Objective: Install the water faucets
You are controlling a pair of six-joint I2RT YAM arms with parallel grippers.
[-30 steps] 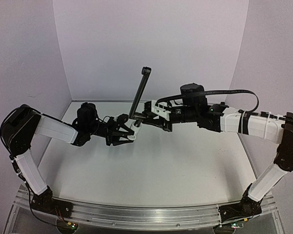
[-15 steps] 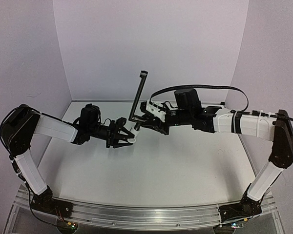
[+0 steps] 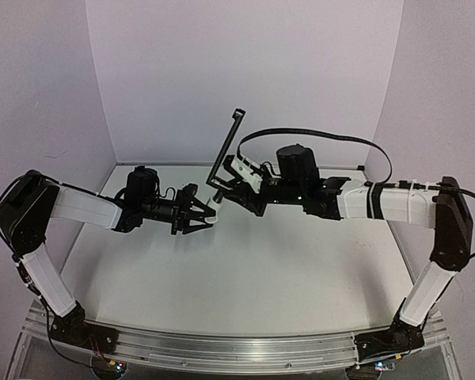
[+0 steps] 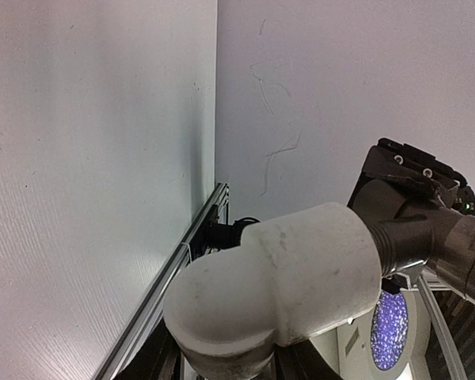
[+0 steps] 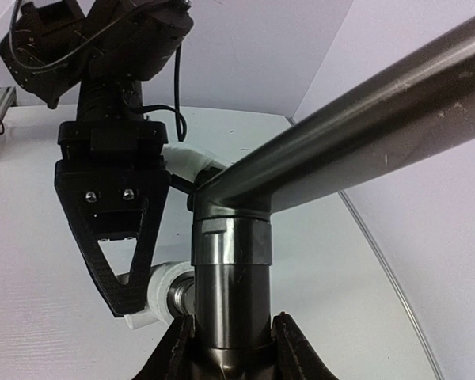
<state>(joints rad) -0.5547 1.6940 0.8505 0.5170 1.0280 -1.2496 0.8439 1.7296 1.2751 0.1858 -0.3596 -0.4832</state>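
right gripper (image 3: pixel 224 190): closed on the base of the black faucet (image 3: pixel 226 149), whose rod slants up and away with the crossbar topmost. over the last second the right wrist has rolled, its cable arching higher, and the faucet base has edged left. left gripper (image 3: pixel 196 212): clamped on the white elbow fitting (image 3: pixel 214 207), held mid-air above the table (image 3: pixel 245 269), left of centre. faucet base touches the fitting mouth. judged: screwing-in is under way, joint not yet seated.

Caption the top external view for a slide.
Right gripper holds black faucet against white fitting in left gripper.
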